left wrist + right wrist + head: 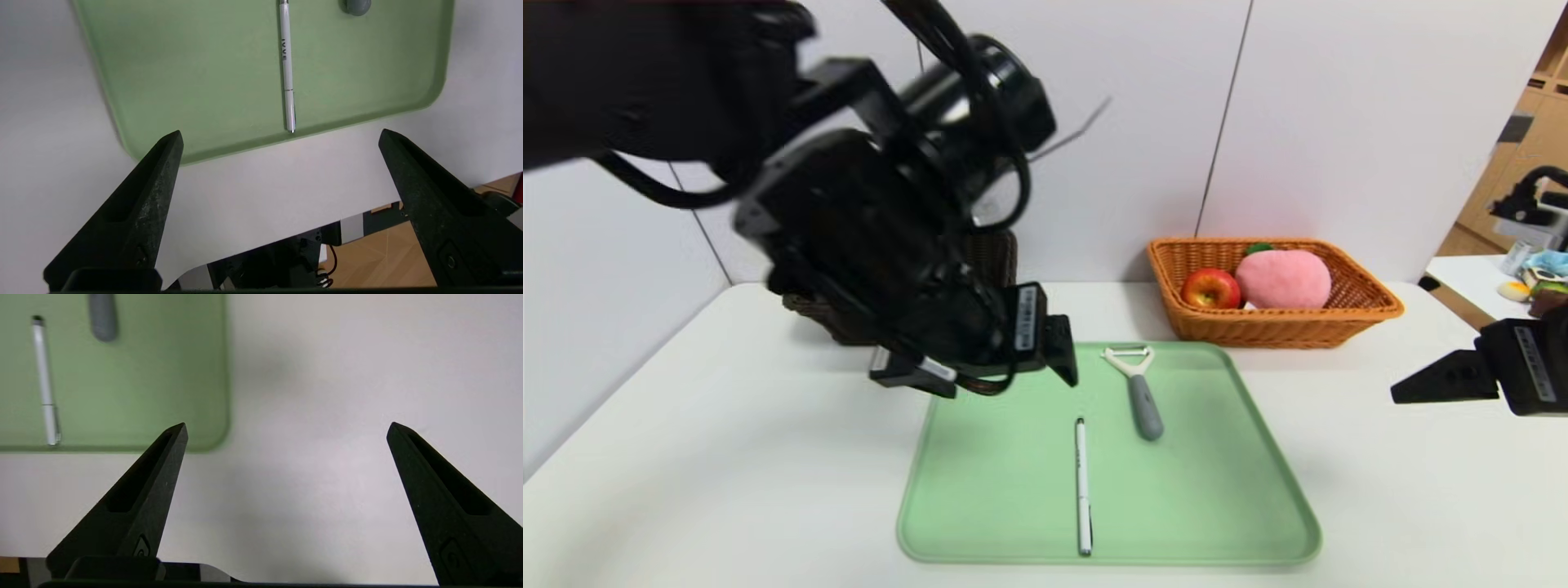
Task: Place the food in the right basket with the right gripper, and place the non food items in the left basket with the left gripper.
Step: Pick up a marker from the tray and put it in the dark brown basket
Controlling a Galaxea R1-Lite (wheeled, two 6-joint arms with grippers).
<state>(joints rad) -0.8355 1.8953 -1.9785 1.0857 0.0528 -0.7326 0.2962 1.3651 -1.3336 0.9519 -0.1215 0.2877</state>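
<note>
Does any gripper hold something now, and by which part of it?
Nothing is held. The left gripper is open above the tray, with the pen lying free on it. The right gripper is open over the bare table.

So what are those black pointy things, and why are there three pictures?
They are a robot's pinchers, which it uses like hands. One picture is taken from the robot's head, looking down at a white table. The other two come from little cameras on its wrists, so you see each pincher's two black fingers up close.

The left gripper is open and holds nothing; it hangs above the green tray. The right gripper is open and empty too, off to the side over the table.

On the tray lie a white pen and a peeler. The apple and a soft toy peach sit in the orange basket. A dark basket is mostly hidden behind the left arm.
</note>
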